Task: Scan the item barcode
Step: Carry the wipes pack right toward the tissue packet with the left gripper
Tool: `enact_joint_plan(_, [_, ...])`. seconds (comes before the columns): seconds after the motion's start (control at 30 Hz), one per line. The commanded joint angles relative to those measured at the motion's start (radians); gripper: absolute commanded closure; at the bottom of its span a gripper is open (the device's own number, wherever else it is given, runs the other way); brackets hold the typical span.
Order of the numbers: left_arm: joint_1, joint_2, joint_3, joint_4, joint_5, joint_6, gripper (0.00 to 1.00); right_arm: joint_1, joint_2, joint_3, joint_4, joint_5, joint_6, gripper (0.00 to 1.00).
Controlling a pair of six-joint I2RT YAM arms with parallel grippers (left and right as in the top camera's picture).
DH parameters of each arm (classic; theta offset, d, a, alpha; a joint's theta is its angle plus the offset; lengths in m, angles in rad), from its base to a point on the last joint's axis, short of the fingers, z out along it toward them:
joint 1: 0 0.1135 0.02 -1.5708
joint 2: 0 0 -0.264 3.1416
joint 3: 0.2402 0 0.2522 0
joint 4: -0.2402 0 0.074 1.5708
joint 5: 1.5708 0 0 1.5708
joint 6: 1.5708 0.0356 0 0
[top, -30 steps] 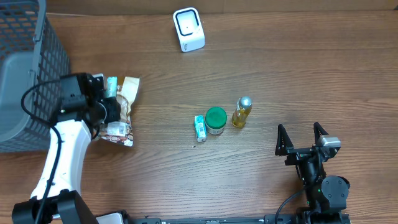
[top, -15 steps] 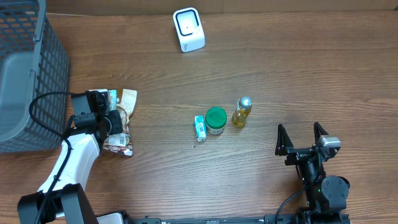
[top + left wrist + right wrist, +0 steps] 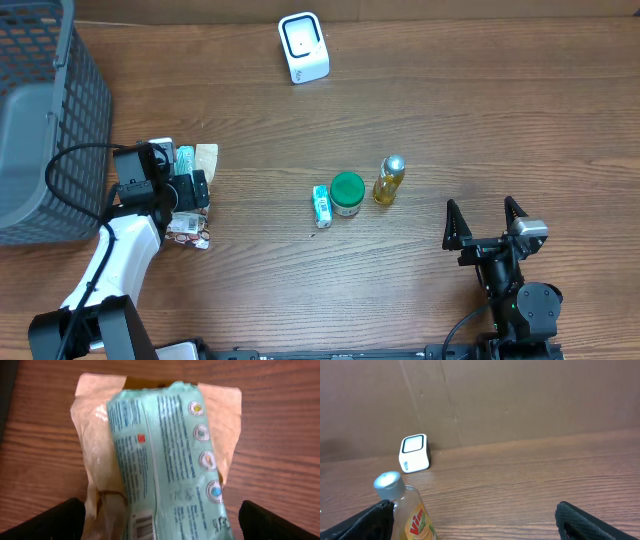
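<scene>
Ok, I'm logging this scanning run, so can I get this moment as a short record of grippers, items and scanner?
left gripper: open, above the teal packet, not gripping
teal packet: flat on a brown pouch, barcode visible
right gripper: open, empty
scanner: white, far side, nothing near it
middle: green-lidded jar, yellow bottle, small teal tube
basket: grey, far left

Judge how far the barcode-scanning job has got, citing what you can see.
Done: nothing visibly; no item is at the white scanner. In hand: the left gripper stands open over the teal packet, holding nothing. Remaining: grip it, show its barcode to the scanner. The right gripper is open, idle.
</scene>
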Motion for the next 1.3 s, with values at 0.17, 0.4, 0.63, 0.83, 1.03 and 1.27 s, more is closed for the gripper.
enact_joint_plan(0.17, [-0.007, 0.012, 0.026, 0.047, 0.020, -0.022, 0.00, 0.005, -0.008, -0.011, 0.002, 0.005, 0.004, 0.00])
enact_joint_plan(0.4, [-0.007, 0.139, 0.026, 0.147, 0.033, -0.051, 0.00, 0.005, -0.008, -0.011, 0.002, 0.005, 0.004, 0.00])
enact_joint_plan(0.63, [-0.006, 0.164, 0.032, 0.204, 0.074, -0.051, 0.24, 0.005, -0.008, -0.011, 0.002, 0.005, 0.004, 0.00])
enact_joint_plan(0.83, [-0.006, 0.070, 0.044, 0.203, 0.072, -0.048, 0.44, 0.005, -0.008, -0.011, 0.002, 0.005, 0.004, 0.00])
enact_joint_plan(1.03, [-0.006, -0.077, 0.048, 0.196, 0.073, -0.049, 0.57, 0.005, -0.008, -0.011, 0.002, 0.005, 0.004, 0.00])
enact_joint_plan(1.27, [-0.019, -0.214, 0.048, 0.059, 0.206, -0.053, 0.55, 0.005, -0.008, -0.011, 0.002, 0.005, 0.004, 0.00])
